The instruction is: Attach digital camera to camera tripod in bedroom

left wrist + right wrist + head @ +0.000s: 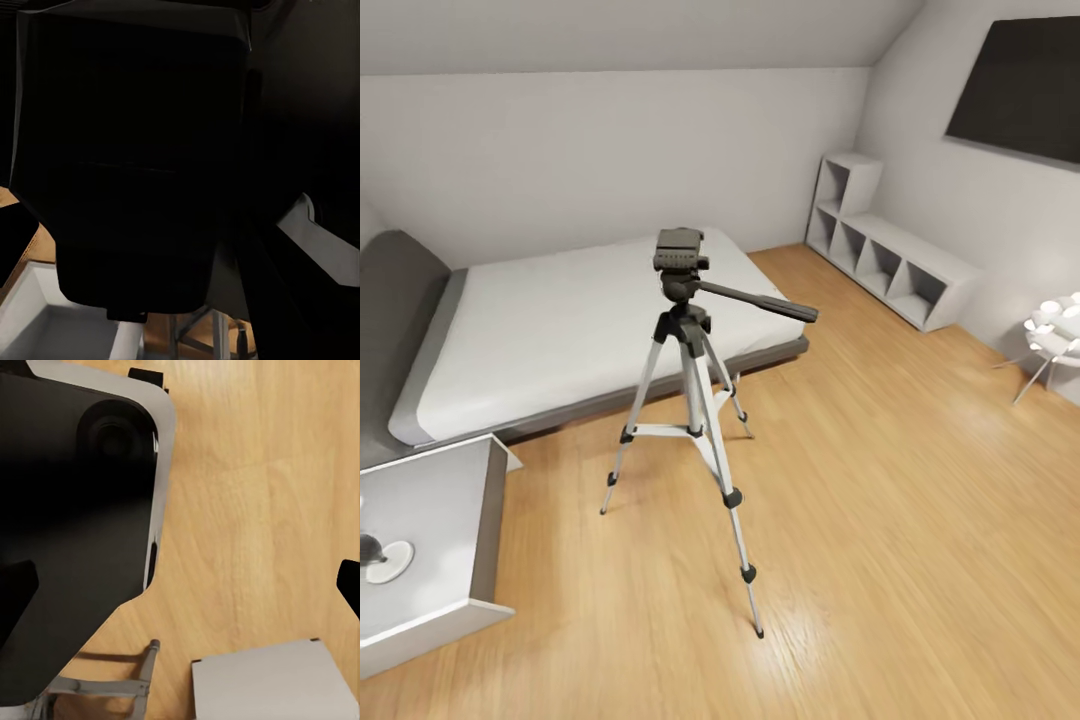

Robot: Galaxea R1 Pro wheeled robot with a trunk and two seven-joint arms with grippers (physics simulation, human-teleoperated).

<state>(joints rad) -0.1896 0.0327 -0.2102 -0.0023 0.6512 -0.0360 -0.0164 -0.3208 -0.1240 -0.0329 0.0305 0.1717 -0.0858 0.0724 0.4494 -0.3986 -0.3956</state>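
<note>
A: Wide look first: the bedroom, with the grey-framed bed point(560, 320) along the far wall and the camera tripod point(688, 400) standing on the wood floor point(880, 500) just in front of it, legs splayed, black pan head point(680, 258) bare on top, handle sticking out sideways.

B: Tall and light, I'd say: nudge that head and it could tip. Any mounting has to come straight down onto the plate.

A: And the digital camera?

B: Can't pick it out anywhere. From what I'd expect, small, rigid, smooth-shelled; grip it across the body, clear of the lens.

A: The right gripper point(180, 585)?

B: Dark fingertips at either edge of the wrist view, spread wide, the robot's own dark base and floor between them. The left wrist view is mostly black, so its jaws I can't tell.
</note>
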